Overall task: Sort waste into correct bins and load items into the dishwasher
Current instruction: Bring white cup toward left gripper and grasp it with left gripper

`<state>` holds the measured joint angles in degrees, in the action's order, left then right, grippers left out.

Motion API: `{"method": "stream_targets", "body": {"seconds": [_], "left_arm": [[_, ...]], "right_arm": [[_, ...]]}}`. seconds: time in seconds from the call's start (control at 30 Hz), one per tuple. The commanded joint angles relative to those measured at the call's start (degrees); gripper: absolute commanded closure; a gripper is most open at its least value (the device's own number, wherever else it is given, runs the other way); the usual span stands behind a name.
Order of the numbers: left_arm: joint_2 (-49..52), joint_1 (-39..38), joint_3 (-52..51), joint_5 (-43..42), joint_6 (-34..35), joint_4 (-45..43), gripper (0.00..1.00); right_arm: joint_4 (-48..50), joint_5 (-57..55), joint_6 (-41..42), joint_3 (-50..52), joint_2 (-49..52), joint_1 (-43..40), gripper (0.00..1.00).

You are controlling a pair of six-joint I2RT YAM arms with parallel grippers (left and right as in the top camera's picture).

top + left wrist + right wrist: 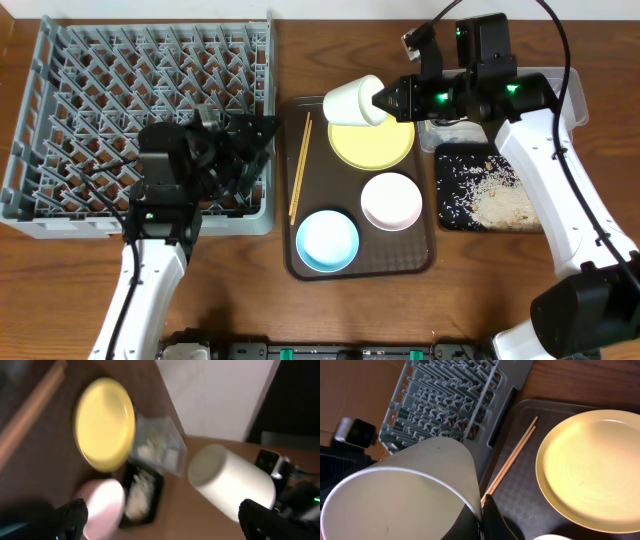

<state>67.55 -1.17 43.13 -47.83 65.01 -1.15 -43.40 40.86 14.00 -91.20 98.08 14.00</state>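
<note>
My right gripper (385, 98) is shut on the rim of the white cup (353, 101), holding it tilted above the yellow plate (385, 145); the cup fills the lower left of the right wrist view (405, 495) and shows in the left wrist view (230, 480). My left gripper (262, 130) is open and empty at the grey dish rack's (60, 120) right edge. Chopsticks (299, 165), the blue bowl (327, 241) and the pinkish-white bowl (391, 200) lie on the brown tray (420, 262). Rice scraps (495, 195) lie in the black tray (448, 222). The clear tub (572, 85) is partly hidden by my right arm.
The dish rack (450, 405) stands left of the brown serving tray (520, 490). The chopsticks (512, 457) lie along the tray's left side, by the plate (592, 470). The table's back edge runs along the top of the overhead view.
</note>
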Motion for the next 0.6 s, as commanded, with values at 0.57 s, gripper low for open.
{"method": "stream_targets", "body": {"seconds": [0.57], "left_arm": [[1.4,0.2,1.0,-32.0,-7.0,-16.5,0.03]], "right_arm": [[13.0,41.6,-7.5,1.4,8.9,-2.7,0.99]]}}
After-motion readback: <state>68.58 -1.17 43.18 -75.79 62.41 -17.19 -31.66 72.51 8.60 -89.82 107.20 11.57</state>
